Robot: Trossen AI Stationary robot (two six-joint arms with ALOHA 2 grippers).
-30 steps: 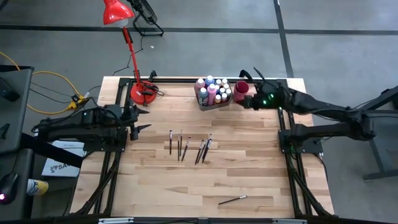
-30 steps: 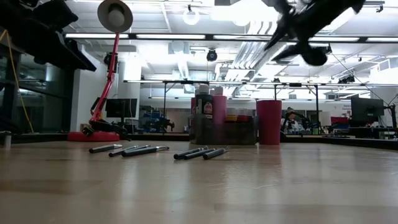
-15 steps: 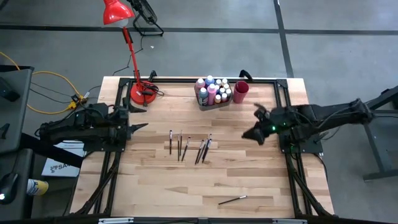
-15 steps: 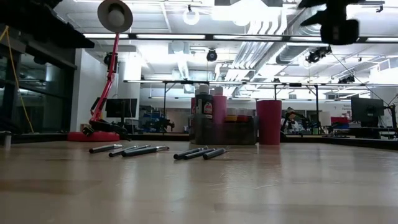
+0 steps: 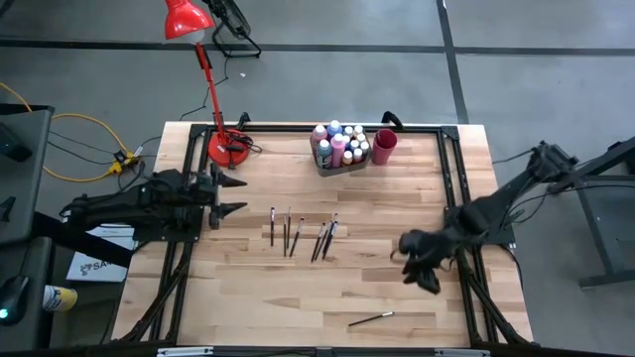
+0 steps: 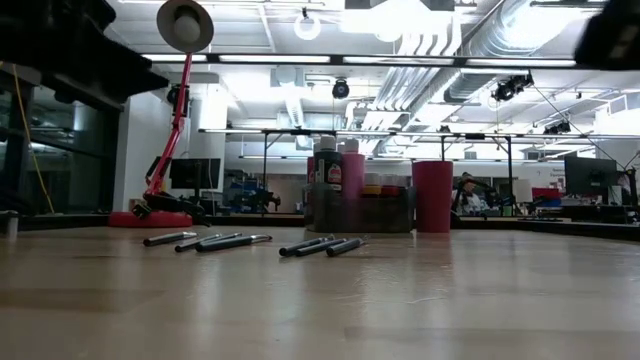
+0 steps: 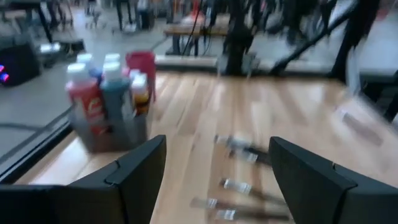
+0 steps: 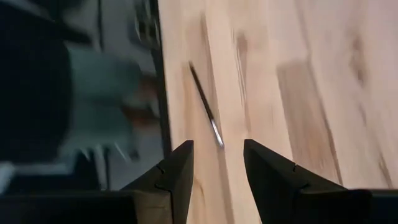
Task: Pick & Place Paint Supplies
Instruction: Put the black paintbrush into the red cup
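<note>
Several small paint bottles (image 5: 340,145) stand packed in a grey bin at the table's far edge; they also show in the left wrist view (image 7: 104,93). Several dark-handled paintbrushes (image 5: 303,236) lie side by side at mid-table, seen low as (image 6: 262,243). A single brush (image 5: 371,318) lies near the near edge. My right gripper (image 5: 414,266) hangs open above the table's right part, the single brush (image 8: 204,106) ahead of its fingers (image 8: 217,144). My left gripper (image 5: 236,195) is open at the table's left side, pointing toward the brushes (image 7: 217,142).
A red cup (image 5: 385,146) stands right of the grey bin (image 5: 341,162). A red desk lamp's base (image 5: 229,149) sits at the far left corner. Bare wood lies between the brush row and the near edge.
My right gripper has swung away from the red cup at the far edge, travelling toward the near edge along the table's right side, and now hangs near the single brush. Bottles, cup and brushes have stayed where they were.
</note>
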